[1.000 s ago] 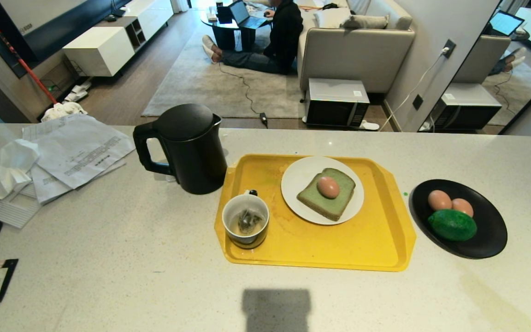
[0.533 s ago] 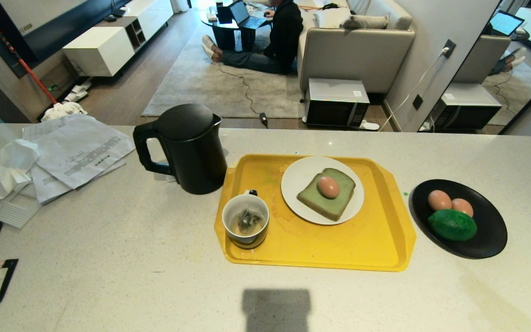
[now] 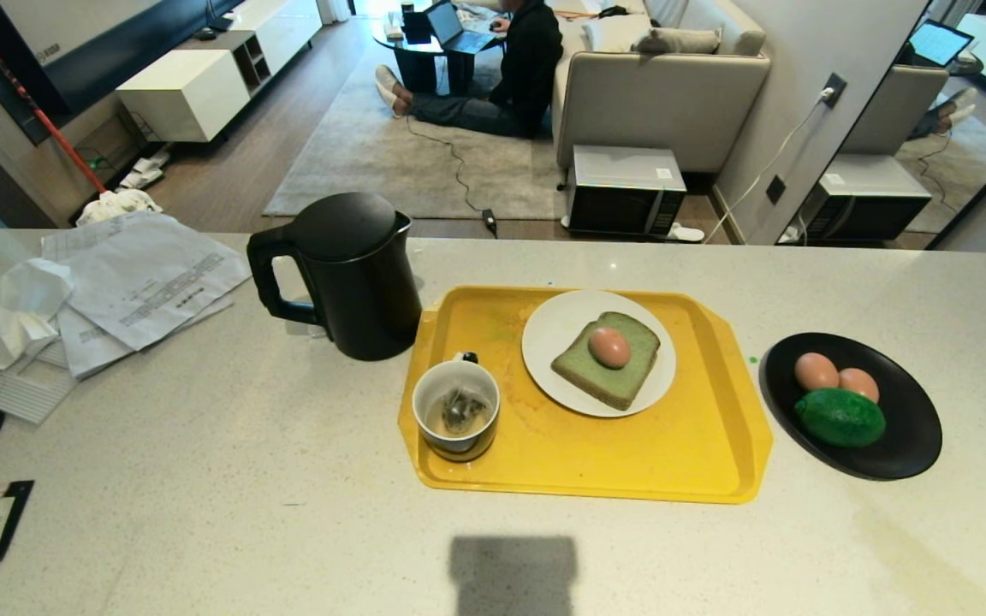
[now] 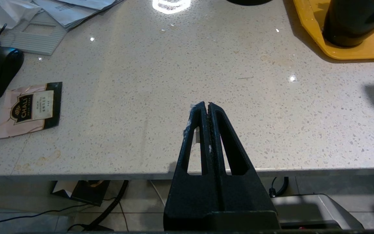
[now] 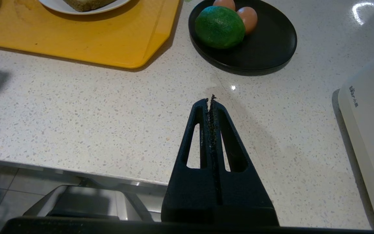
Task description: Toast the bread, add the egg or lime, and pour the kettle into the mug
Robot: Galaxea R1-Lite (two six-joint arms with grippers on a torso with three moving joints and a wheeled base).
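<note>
Yellow tray (image 3: pixel 698 462) on counter (image 3: pixel 228 479): mug (image 3: pixel 456 411) with teabag; white plate (image 3: pixel 561 329) bearing bread (image 3: pixel 621 376), egg (image 3: pixel 609 347) atop. Black plate (image 3: pixel 908 445): lime (image 3: pixel 840 417), two eggs (image 3: pixel 835 375). Kettle (image 3: pixel 356 274) beside tray. Sachet (image 4: pixel 31 108) marked "CHALI". Left claw (image 4: pixel 208 104), right claw (image 5: pixel 210 100): closed, empty.

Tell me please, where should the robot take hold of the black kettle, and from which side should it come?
Probably the loop handle of the kettle. It sticks out on the robot's left, away from the yellow tray, and its opening looks wide enough for a finger. The left hand, now shut over the counter's near edge, could come from that side; the kettle stands upright.
</note>
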